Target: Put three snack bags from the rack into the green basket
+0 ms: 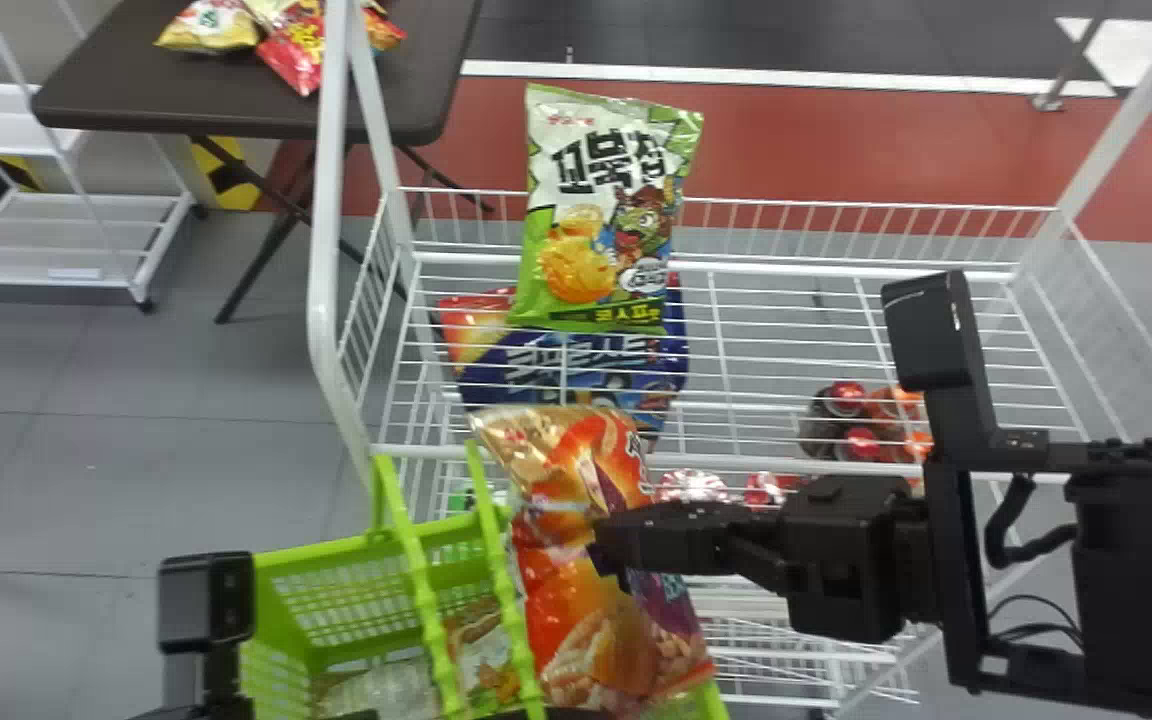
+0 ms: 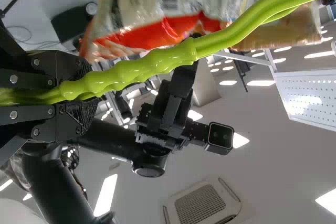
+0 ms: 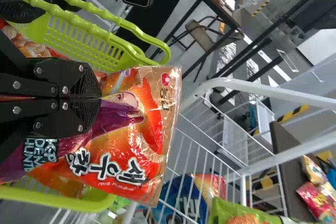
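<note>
Green basket, orange-red-purple bag

a white wire rack holds a green-and-white plastic snack bag, upright near its back rail; lower down, seen through the wires, are a blue, red and yellow snack bag and red- and orange-capped bottles. on a dark brown table lie a yellow-and-white snack bag and a red snack bag.

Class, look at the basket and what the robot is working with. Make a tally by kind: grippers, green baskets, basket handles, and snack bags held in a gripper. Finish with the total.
Grippers, left gripper and right gripper: 2
Green basket: 1
Basket handles: 2
Held snack bag: 1
Total: 6
</note>
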